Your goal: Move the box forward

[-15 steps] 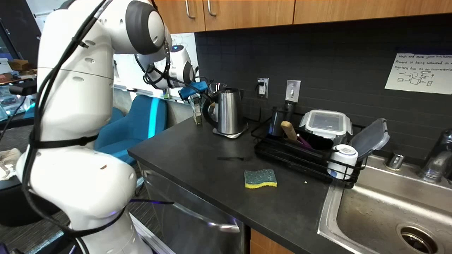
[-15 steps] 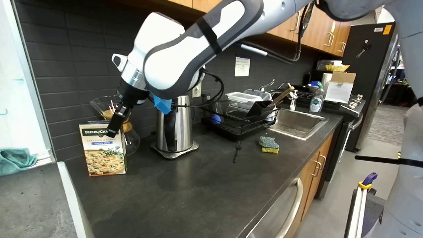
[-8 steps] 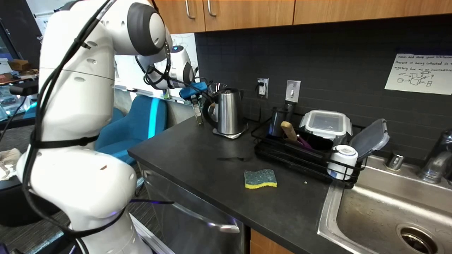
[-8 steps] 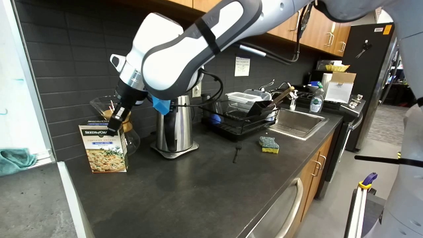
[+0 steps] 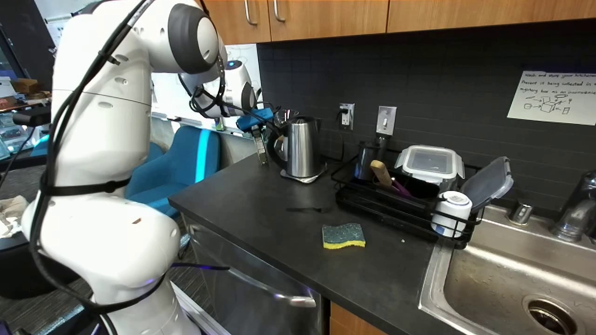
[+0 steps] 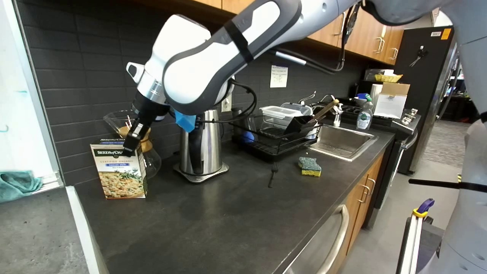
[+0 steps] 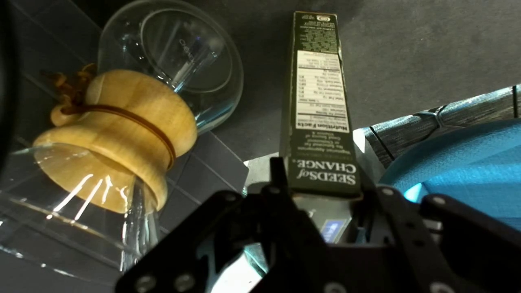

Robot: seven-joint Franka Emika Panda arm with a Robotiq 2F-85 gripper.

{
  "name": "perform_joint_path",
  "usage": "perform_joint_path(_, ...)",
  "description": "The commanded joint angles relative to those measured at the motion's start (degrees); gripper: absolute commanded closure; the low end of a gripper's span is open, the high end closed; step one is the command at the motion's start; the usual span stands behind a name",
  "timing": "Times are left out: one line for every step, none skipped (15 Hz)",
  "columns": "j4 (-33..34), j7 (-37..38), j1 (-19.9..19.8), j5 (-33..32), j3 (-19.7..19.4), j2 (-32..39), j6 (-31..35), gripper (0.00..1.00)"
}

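Jaws of the gripper (image 7: 322,173) are clamped on the box (image 6: 120,173) near its top. It is roughly upright at one end of the counter (image 6: 213,224), just beside the glass coffee maker (image 7: 142,110); the steel kettle (image 5: 303,146) stands near. Whether the box's base touches the counter cannot be told.

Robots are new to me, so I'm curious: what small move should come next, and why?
Probably ease the box forward slowly: the end effector grips it near its top, so it seems ready to move, but the glass carafe stands close beside it.
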Motion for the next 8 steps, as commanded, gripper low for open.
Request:
perform_joint_path(-0.08, -0.51, -0.3, -0.05, 0.59, -0.39, 0.62, 0.88)
perform_joint_path(-0.18, -0.52, -0.35, 0.12, 0.72, -0.57, 0.37, 0.88)
perform_joint_path(-0.33, -0.18, -0.13, -0.03, 0.58, -0.8, 0.41, 0.88)
perform_joint_path(-0.51, -0.25, -0.21, 0.13, 0.77, -1.01, 0.51, 0.88)
perform_joint_path(-0.71, -0.19, -0.21, 0.22, 0.89, -1.29, 0.54, 0.88)
perform_joint_path(-0.93, 0.06, -0.12, 0.21, 0.9, -1.63, 0.56, 0.88)
perform_joint_path(-1.07, 0.44, 0.06, 0.11, 0.81, -1.89, 0.62, 0.88)
perform_joint_path(-1.4, 0.68, 0.12, 0.14, 0.86, -2.32, 0.55, 0.88)
